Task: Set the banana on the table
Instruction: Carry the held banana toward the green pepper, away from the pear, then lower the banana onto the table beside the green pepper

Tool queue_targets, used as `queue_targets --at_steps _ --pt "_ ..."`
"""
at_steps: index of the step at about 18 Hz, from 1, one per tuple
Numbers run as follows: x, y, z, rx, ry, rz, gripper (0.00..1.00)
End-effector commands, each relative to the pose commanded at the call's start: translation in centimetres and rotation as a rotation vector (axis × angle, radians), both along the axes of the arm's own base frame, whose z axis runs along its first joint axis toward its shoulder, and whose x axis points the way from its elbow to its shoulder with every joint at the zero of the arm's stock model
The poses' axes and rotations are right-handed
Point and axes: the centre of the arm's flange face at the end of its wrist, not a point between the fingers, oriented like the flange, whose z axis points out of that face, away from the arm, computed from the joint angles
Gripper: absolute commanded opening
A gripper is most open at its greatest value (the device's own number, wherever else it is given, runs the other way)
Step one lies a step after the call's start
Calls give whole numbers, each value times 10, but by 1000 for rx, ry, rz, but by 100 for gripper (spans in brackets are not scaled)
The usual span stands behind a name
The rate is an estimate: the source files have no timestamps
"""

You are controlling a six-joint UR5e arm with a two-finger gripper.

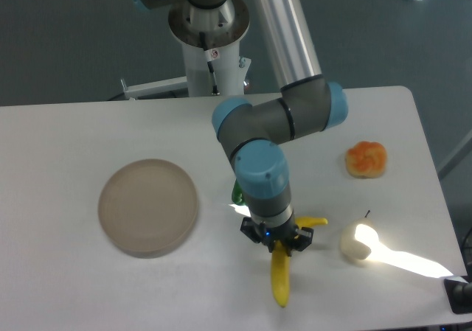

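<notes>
The bright yellow banana [281, 276] hangs from my gripper [277, 243], which is shut on its upper part near the stem; the stem end sticks out to the right and the long body points down toward the front edge. It is over the front middle of the white table [74, 272]. Whether its tip touches the tabletop I cannot tell.
A round beige plate [149, 206] lies at the left. A green pepper [237, 194] is mostly hidden behind my arm. A pale pear-like fruit [355, 244] sits right of the banana in a bright patch of light, and an orange-brown bread roll lies farther back right.
</notes>
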Motion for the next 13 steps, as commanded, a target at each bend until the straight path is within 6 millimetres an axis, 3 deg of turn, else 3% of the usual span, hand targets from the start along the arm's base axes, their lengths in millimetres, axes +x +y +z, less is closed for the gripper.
queue_targets --at_steps 6,13 --pt "24 4 -15 -31 -4 -36 38" --pt "29 -6 -24 -64 -11 -79 38"
